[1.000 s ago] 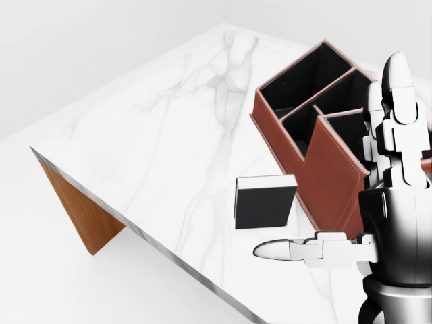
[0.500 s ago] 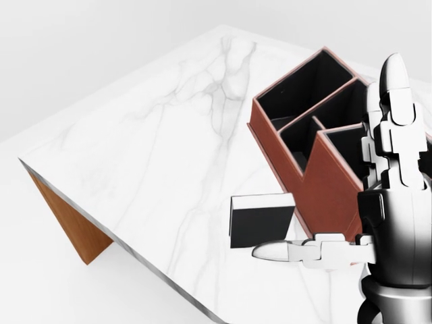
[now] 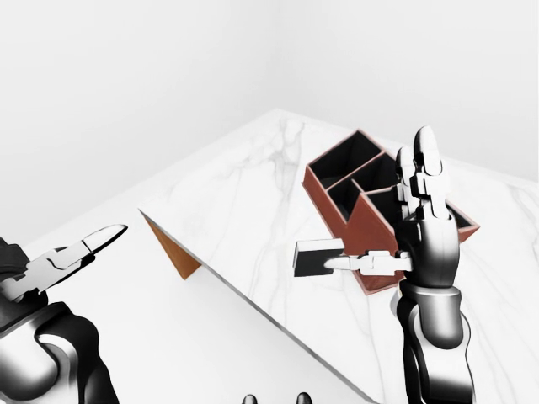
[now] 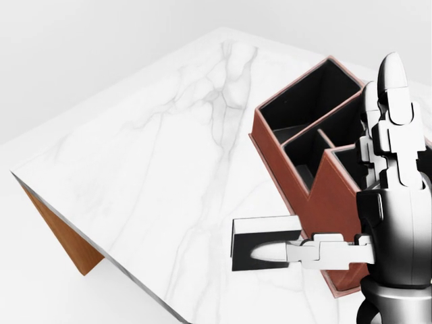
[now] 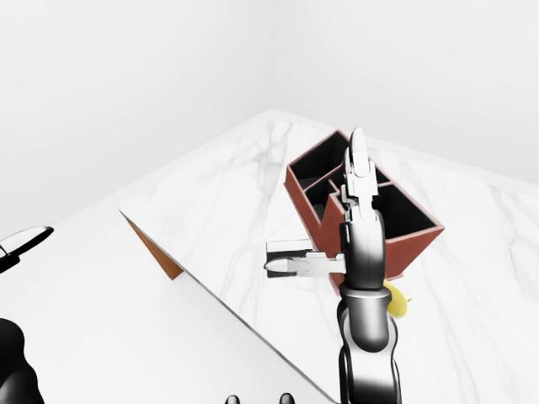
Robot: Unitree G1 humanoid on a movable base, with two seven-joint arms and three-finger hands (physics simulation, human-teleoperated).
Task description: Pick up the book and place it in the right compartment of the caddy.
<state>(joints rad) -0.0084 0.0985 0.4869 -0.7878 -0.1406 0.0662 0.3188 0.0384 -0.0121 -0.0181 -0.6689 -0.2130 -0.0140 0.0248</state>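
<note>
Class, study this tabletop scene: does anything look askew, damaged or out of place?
Nothing looks damaged or spilled. The caddy sits skewed to the table edges, and the book stands upright beside its lower wall. One oddity: in the right-eye view a small yellow thing peeks out behind the right hand; what it is cannot be told.

Head view looks steeply down from close above, the marble counter [image 4: 155, 155] filling most of the frame and the caddy [image 4: 317, 175] at right. The left-eye and right-eye views sit farther away, facing the same way; both show the counter, caddy, and pale wall across the top.
</note>
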